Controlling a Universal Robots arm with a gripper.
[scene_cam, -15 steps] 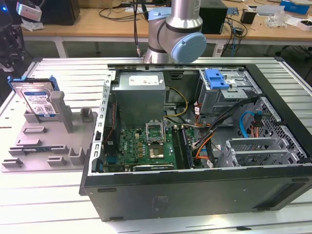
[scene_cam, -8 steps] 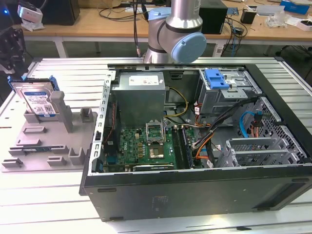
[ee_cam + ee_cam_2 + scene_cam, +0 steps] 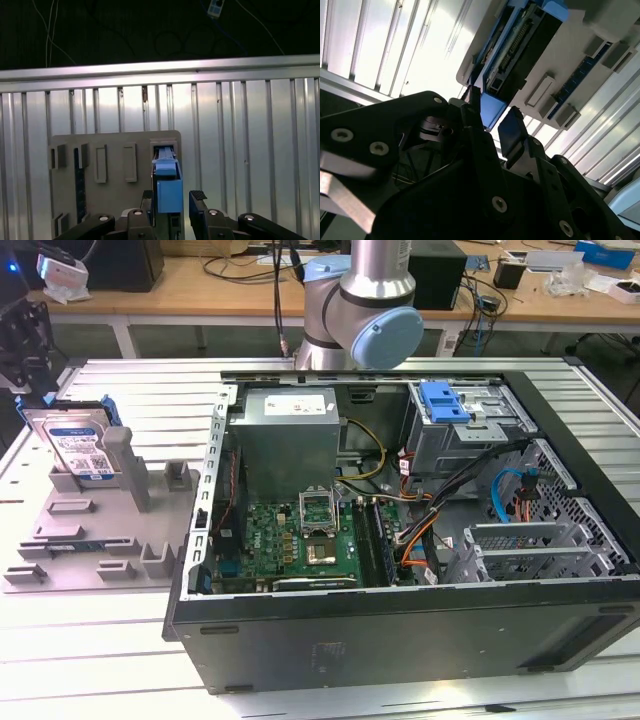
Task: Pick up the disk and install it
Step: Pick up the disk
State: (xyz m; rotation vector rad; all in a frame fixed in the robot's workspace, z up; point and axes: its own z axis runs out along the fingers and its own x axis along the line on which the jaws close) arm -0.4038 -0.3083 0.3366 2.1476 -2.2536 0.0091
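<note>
While astride disk (image 3: 169, 186), end effector (image 3: 173, 198) agape.

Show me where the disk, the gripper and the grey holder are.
disk (image 3: 80, 450): exterior view, on its white-and-blue label.
gripper (image 3: 172, 196): first wrist view, midway between its fingertips.
grey holder (image 3: 100, 525): exterior view, on a bare part of its base.

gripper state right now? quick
Gripper: open, with a finger on either side of the blue carrier end of the disk, not closed on it.
</note>
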